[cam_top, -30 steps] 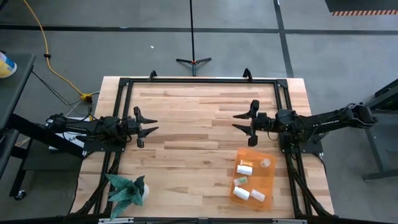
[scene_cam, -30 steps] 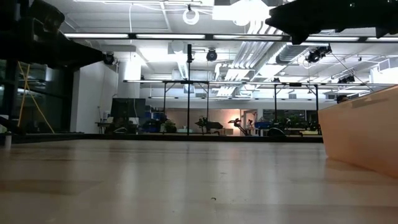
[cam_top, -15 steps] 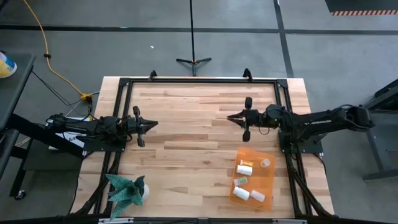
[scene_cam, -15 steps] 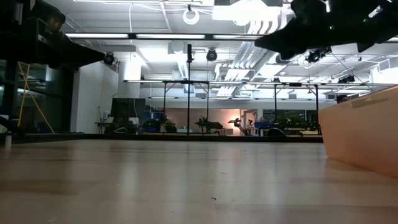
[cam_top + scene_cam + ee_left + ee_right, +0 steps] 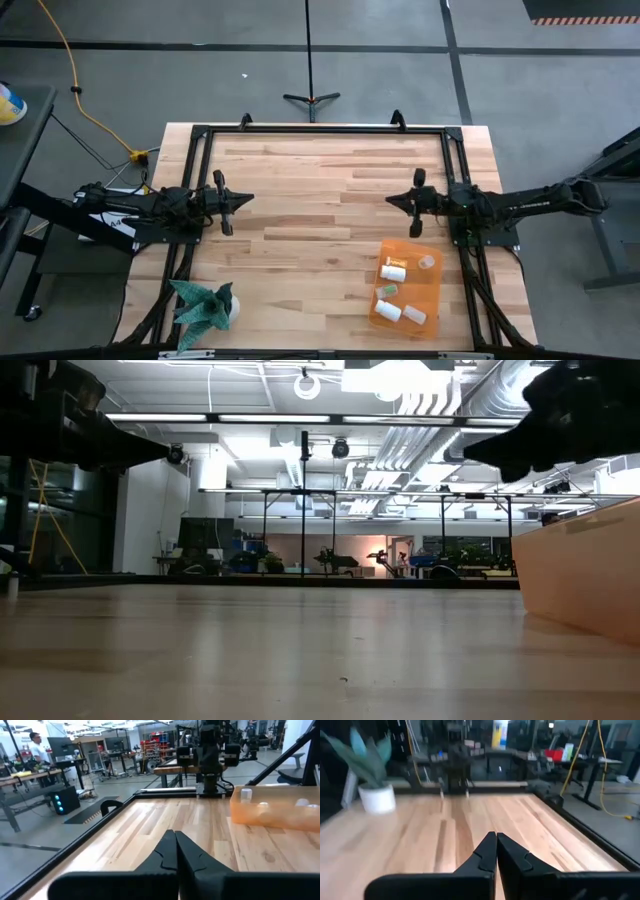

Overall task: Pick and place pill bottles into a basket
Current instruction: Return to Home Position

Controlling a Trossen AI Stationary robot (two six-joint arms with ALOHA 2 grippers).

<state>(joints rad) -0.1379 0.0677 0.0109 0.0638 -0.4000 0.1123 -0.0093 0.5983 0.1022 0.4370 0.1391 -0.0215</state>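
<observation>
Seen from overhead, two dark robot arms reach in over a wooden table [image 5: 310,250]. The orange basket [image 5: 436,292] sits near the table's 4 o'clock corner, with white pill bottles [image 5: 393,271] lying inside it. The left gripper [image 5: 246,198] hangs over the 9 o'clock side, fingers pressed together, grasping nothing. The right gripper [image 5: 391,198] hangs at 3 o'clock, beyond the basket's 12 o'clock end, likewise clenched and empty. A spiky green plant [image 5: 205,305] stands at 7 o'clock.
</observation>
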